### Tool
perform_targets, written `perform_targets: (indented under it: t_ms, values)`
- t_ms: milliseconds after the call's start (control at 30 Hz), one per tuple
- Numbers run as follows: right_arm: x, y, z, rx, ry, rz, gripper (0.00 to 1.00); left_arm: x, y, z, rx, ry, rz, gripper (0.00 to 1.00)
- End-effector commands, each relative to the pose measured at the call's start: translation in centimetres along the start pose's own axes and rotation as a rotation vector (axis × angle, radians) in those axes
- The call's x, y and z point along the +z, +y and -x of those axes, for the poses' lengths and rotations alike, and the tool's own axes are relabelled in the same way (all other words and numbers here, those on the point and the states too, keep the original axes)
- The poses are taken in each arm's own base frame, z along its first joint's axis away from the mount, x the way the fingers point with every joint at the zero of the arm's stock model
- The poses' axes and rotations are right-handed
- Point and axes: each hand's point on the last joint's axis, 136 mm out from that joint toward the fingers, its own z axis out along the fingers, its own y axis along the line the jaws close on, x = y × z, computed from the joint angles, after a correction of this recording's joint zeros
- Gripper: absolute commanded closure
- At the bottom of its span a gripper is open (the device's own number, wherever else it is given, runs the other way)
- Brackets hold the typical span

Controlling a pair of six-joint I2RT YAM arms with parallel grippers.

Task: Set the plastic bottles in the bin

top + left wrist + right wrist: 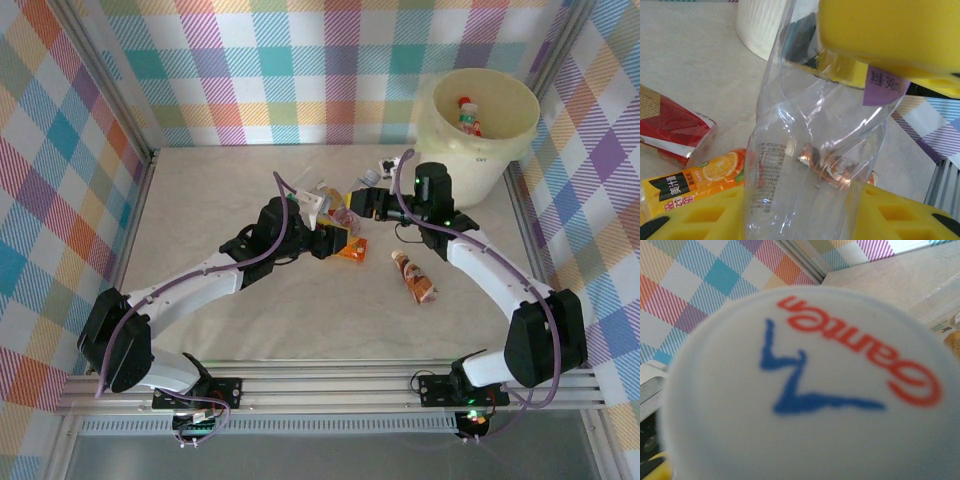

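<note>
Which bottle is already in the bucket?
The red-capped bottle, lying inside the cream bin. The others are outside it, one clear bottle in the left pincer.

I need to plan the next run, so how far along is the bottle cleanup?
Done: at least one red-capped bottle lies in the bin. In hand: the left gripper clamps a clear bottle. Left: a brown bottle, an orange-label bottle and a red-label bottle lie on the table.
</note>
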Motion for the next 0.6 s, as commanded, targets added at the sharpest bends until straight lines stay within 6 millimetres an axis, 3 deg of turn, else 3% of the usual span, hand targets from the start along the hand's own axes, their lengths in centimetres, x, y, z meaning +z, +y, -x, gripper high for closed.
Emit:
perform_targets:
  t_ms: [0,300,567]
  values:
    - [-0.5,-0.4,0.9,-0.031,-0.024,-0.073,0.53,0.0,-1.7,0.5,0.048,-0.004,-0.066,0.49]
    - [-1.3,-1.1,1.2,-0.053,-0.042,-0.152,0.57,-0.6,-2.0,0.7,0.058,0.010,-0.066,0.35]
    - [-2.4,-2.0,1.6,-0.076,-0.077,-0.242,0.60,-2.3,-2.3,1.8,0.055,-0.047,-0.055,0.21]
